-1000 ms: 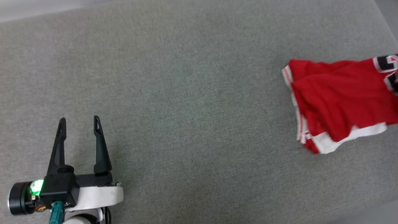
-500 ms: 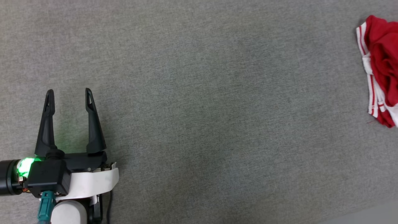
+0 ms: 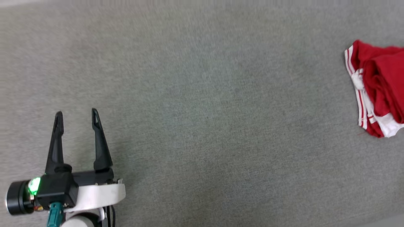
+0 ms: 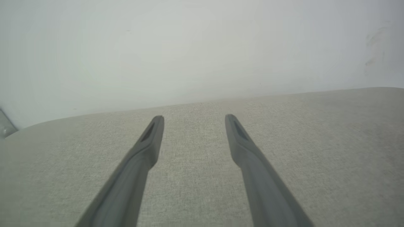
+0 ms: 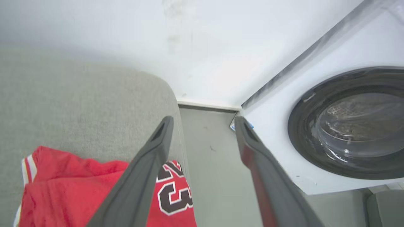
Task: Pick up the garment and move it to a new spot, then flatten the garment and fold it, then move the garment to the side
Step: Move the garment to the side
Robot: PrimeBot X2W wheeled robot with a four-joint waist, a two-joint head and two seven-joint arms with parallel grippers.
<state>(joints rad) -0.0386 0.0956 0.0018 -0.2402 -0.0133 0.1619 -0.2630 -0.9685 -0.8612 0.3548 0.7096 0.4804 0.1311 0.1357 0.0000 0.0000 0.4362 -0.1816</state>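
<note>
The garment [image 3: 377,86], a red jersey with white stripe trim, lies bunched at the right edge of the grey cushion in the head view. The right wrist view shows it near that cushion's right end, its black "23" facing up [image 5: 79,192]. My right gripper [image 5: 203,121] hangs open above it, one finger over the jersey and the other past the cushion's edge over the floor; nothing is between them. My left gripper [image 3: 76,114] stands open and empty at the lower left, far from the garment [image 4: 194,118].
The grey upholstered cushion [image 3: 202,104] spreads wide between the left gripper and the garment. A white washing machine [image 5: 331,119] with a round dark door stands just right of the cushion, a strip of grey floor [image 5: 214,176] between them. A pale wall runs behind.
The right gripper has let go of the garment, which now lies bunched at the cushion's right end. The head camera shifted between frames; the left gripper stays open in the same pose.
</note>
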